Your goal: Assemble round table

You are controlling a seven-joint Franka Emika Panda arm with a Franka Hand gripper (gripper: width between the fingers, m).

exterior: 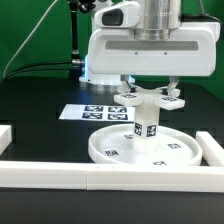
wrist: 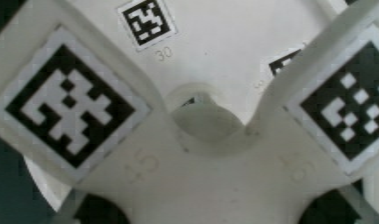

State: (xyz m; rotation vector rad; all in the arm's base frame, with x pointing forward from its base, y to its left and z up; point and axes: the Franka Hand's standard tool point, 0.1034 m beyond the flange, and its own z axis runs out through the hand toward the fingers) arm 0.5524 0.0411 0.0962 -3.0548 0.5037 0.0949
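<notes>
The large rimmed round disc [exterior: 150, 150] lies on the black table near the front. The short thick post [exterior: 146, 126] stands upright on its middle and carries a tag. The flat cross-shaped piece [exterior: 150, 100] sits level on top of the post. My gripper [exterior: 150, 90] comes straight down onto it and is shut on the cross-shaped piece. In the wrist view the cross-shaped piece [wrist: 186, 165] fills the frame with its tags. A round stub [wrist: 207, 120] shows at its centre. My dark fingertips [wrist: 97, 210] flank the middle of the piece, where my gripper [wrist: 221, 208] holds it.
The marker board [exterior: 92, 112] lies flat behind the disc, to the exterior view's left. White border rails run along the front [exterior: 100, 176], the exterior view's left [exterior: 5, 135] and its right [exterior: 212, 148]. The arm's white body hangs over the back of the table.
</notes>
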